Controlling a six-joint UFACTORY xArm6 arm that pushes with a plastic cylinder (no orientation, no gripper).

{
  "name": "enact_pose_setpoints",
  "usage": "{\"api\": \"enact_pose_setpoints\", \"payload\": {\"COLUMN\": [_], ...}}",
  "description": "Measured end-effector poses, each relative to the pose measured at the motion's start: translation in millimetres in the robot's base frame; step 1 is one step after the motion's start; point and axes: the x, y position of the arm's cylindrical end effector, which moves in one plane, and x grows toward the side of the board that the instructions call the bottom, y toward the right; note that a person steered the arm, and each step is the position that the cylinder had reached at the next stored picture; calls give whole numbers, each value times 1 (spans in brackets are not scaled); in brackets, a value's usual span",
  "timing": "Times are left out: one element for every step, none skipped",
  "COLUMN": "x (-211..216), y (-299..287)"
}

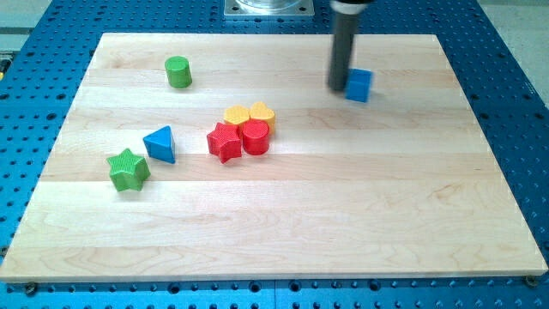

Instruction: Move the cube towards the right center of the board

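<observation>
A blue cube [359, 85] sits on the wooden board [343, 215] near the view's top, right of centre. My tip [338, 87] is right against the cube's left side, touching or nearly touching it. The dark rod rises straight up from there out of the view's top.
A green cylinder [178, 72] is at the upper left. A yellow hexagon [238, 115] and yellow heart [262, 112] sit above a red star [225, 142] and red cylinder [255, 136] at centre. A blue triangle [160, 143] and green star [129, 169] lie left.
</observation>
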Motion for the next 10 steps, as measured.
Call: {"api": "enact_pose_setpoints", "payload": {"x": [-8,-17,4,4,-20,3,26,44,47,47], "y": [26,52,72,60,32,32,36,38,56,71]}}
